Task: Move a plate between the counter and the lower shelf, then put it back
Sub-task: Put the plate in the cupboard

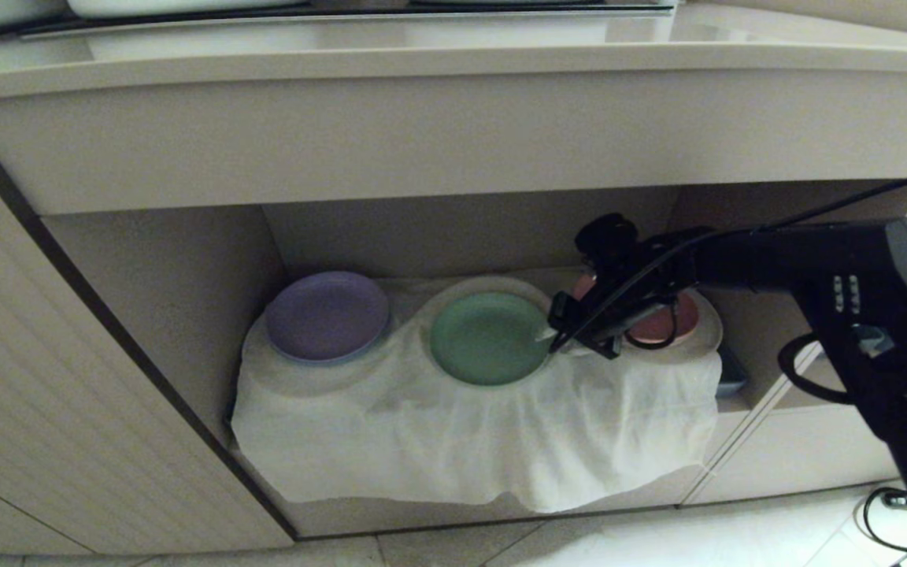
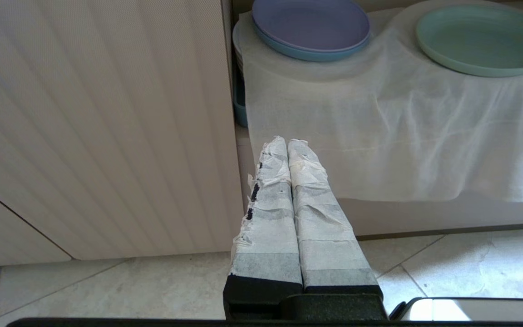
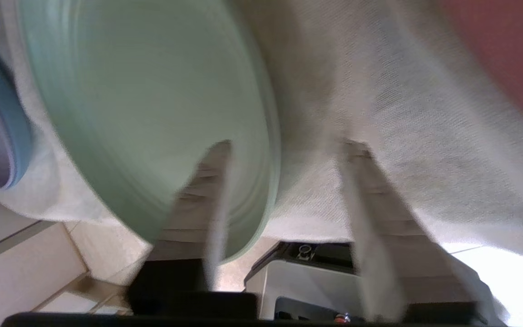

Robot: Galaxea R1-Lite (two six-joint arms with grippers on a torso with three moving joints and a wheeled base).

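Fingers of my right gripper point(image 3: 284, 150) stand apart astride the mint-green plate's point(image 1: 490, 337) rim, leaving it resting on the lower shelf's point(image 1: 201, 315) white cloth point(image 1: 469, 441).

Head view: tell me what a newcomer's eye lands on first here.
The mint-green plate sits in the middle of the lower shelf, on a white cloth that spills over its front. The right gripper is at the plate's right rim, jaws open, one finger over the plate and one outside it. A purple plate lies to the left and a pink plate behind the arm.
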